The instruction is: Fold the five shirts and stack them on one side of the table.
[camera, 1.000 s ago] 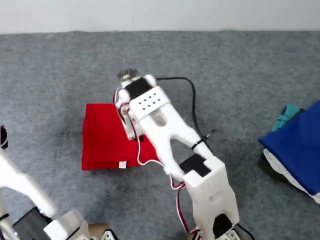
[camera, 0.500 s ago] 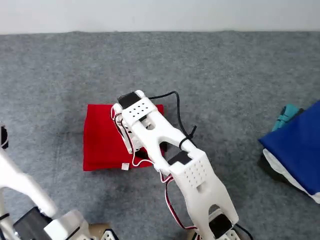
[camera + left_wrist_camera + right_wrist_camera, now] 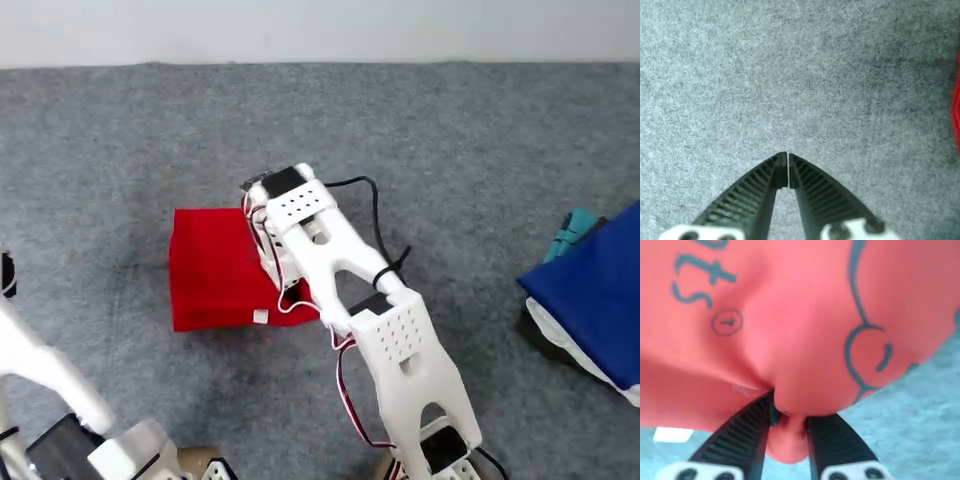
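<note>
The table wears a rough grey covering [image 3: 480, 150], and a pale wall [image 3: 320, 30] runs along its 12 o'clock edge. A folded red shirt [image 3: 215, 275] lies flat toward 9 o'clock, well in from every edge. The right gripper [image 3: 787, 420] is down on the shirt's 3 o'clock side, its jaws pinching a bunched fold of the red cloth. At the 3 o'clock edge sits a blue shirt [image 3: 595, 290] atop a heap of white, teal and dark cloth. A wide stretch of grey lies between the two. The left gripper [image 3: 788, 167] hangs over the covering near 8 o'clock, jaws pressed together.
</note>
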You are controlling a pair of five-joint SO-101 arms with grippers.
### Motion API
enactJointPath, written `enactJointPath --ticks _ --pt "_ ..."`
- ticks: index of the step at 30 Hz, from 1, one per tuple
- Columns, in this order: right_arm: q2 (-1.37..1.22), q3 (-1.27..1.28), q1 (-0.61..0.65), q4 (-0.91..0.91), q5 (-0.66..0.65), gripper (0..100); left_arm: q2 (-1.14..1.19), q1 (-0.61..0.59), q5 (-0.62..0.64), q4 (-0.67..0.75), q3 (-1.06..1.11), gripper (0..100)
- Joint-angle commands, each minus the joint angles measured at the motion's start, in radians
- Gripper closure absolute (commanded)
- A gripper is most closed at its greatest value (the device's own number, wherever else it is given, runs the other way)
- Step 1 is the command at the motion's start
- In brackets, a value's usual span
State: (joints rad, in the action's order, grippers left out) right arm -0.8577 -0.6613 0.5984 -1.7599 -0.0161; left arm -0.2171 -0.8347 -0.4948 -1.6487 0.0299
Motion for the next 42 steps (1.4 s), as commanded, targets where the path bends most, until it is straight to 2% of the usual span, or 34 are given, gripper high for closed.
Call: enactJointPath --ticks 1,5,7,10,13,16,19,23,27,32,35,40,42 --pt "0.148 0.127 -0.044 -0.038 -0.057 98.8 -0.043 0.005 -0.003 -0.002 -0.012 98" --pt "0.315 0.358 -0.087 -0.035 -0.183 98.8 -0.043 0.003 -0.005 -0.017 -0.012 98" --pt "0.389 0.430 -0.154 -0.033 -0.265 98.8 -0.043 0.003 -0.003 -0.021 -0.012 98" --pt "0.461 0.451 -0.294 -0.033 -0.457 98.8 -0.043 0.005 -0.003 -0.032 -0.012 98" --pt "0.464 0.408 -0.423 -0.033 -0.706 98.8 -0.043 0.005 -0.003 -0.046 -0.012 98" --pt "0.417 0.325 -0.499 -0.033 -0.924 98.8 -0.043 0.005 -0.003 -0.069 -0.012 98" --pt "0.341 0.195 -0.526 -0.031 -1.060 98.8 -0.043 0.005 -0.003 -0.078 -0.012 98" --pt "0.226 -0.040 -0.507 -0.022 -1.171 98.8 -0.044 0.005 -0.003 -0.100 -0.012 98" --pt "0.108 -0.252 -0.449 -0.024 -1.177 98.8 -0.064 0.005 -0.002 -0.104 -0.007 98" --pt "0.044 -0.407 -0.437 -0.033 -1.086 98.6 -0.146 0.005 -0.006 -0.103 -0.004 98" --pt "0.044 -0.436 -0.452 -0.036 -1.043 93.0 -0.170 0.005 -0.008 -0.103 0.007 98" --pt "0.117 -0.453 -0.503 -0.036 -0.824 76.8 -0.189 0.005 -0.008 -0.104 0.036 98" --pt "0.153 -0.451 -0.516 -0.036 -0.724 74.9 -0.201 0.005 -0.008 -0.104 0.053 98"
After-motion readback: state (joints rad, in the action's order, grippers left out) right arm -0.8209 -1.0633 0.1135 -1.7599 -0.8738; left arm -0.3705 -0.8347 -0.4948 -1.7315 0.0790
